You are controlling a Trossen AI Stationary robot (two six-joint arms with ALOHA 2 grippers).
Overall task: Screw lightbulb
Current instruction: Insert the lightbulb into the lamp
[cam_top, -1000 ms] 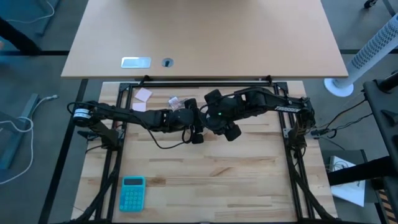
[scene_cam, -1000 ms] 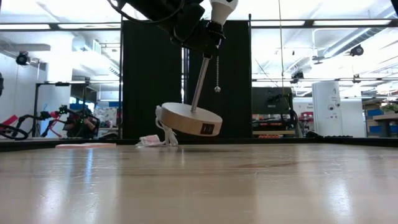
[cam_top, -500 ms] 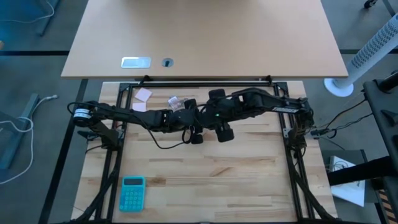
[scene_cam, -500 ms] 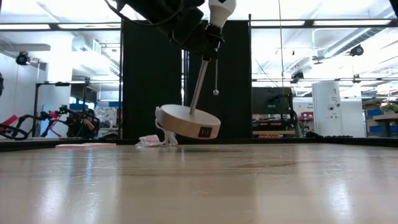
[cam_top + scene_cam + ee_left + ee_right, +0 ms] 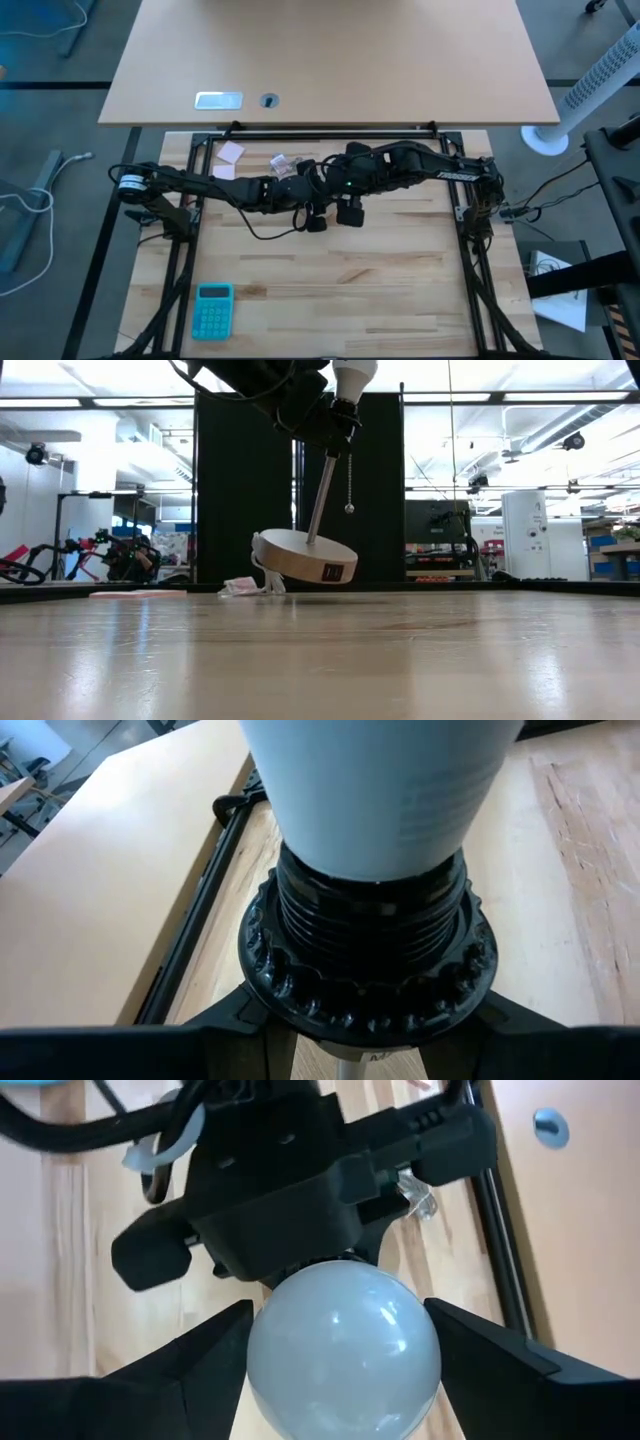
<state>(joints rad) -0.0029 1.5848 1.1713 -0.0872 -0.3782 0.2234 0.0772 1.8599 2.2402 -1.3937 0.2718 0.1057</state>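
Observation:
A lamp with a round wooden disc base (image 5: 304, 555), a thin rod (image 5: 322, 495) and a black socket (image 5: 370, 950) is held up off the table, tilted. The white lightbulb (image 5: 343, 1345) sits with its neck (image 5: 375, 800) in the socket and shows at the top of the low view (image 5: 353, 374). My left gripper (image 5: 365, 1045) is shut on the socket. My right gripper (image 5: 345, 1370) is shut on the bulb. Both meet over the table's far middle (image 5: 335, 188). A bead chain (image 5: 349, 480) hangs from the socket. My left gripper pinches the black socket between its two fingers (image 5: 215, 1025), just under the ribbed collar (image 5: 300, 1010), coming from the table's left. The lamp hangs below it, tilted, its disc base clear of the table. My right gripper pinches the bulb's round dome by its two sides (image 5: 262, 1348) between its two fingers (image 5: 200, 1365), coming from above and pointing down over the dome. The bulb's neck sits in the socket below.
A crumpled clear wrapper (image 5: 283, 163) and pink notes (image 5: 231, 152) lie at the far left of the table. The lamp's cord (image 5: 268, 234) trails on the wood. A teal calculator (image 5: 212, 310) lies at the near left. A second table (image 5: 330, 60) stands behind.
My right gripper has turned about its wrist over the bulb, its wrist body swinging toward the table's left, and has stayed shut on the dome. The lamp stays lifted and tilted in my left gripper.

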